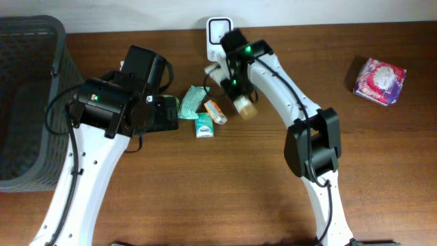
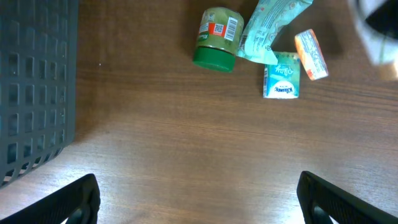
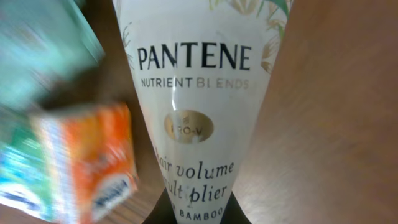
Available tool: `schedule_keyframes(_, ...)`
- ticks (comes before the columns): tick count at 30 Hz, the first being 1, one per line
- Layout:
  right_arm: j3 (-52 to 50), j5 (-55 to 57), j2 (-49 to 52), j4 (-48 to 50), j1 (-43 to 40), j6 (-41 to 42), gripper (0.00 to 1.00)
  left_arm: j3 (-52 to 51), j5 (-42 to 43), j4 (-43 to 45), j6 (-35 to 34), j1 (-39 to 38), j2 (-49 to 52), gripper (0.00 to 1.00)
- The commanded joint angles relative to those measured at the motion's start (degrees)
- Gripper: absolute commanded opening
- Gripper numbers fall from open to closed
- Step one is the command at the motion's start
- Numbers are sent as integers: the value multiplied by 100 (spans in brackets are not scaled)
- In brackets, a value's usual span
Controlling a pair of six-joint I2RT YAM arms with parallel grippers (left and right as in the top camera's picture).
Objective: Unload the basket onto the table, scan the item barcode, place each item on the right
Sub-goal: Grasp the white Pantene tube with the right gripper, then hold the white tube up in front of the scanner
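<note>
Pinched in closed right gripper (image 1: pixel 231 83), tube (image 3: pixel 193 124) hangs 6 o'clock of scanner (image 1: pixel 218 33); scan apparently pending; empty left gripper (image 2: pixel 196 186) gapes wide.

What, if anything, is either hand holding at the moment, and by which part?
The right hand grips the white bottle by its lower end, below the printed name; the left hand is open and empty.
</note>
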Motion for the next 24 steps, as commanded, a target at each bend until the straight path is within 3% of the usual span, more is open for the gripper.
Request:
schedule_keyframes(1, 737, 31, -560, 289, -22, 72, 4, -7, -61, -7, 11, 9, -13, 99)
schedule_keyframes(6, 680, 79, -439, 1943, -22, 81, 4, -7, -59, -7, 9, 9, -15, 99)
schedule_keyframes(10, 678, 656, -72, 3298, -22, 953, 4, -7, -61, -7, 9, 9, -15, 99)
schedule_keyframes(15, 678, 660, 511, 4406, -28, 968, 4, -7, -59, -7, 11, 9, -15, 99)
schedule_keyframes(21, 682, 1130, 494, 4577, -177, 968, 4, -7, -59, -7, 11, 9, -15, 99)
schedule_keyframes(24, 682, 1263, 146, 4028, -527, 992, 4, -7, -59, -7, 11, 9, -13, 99)
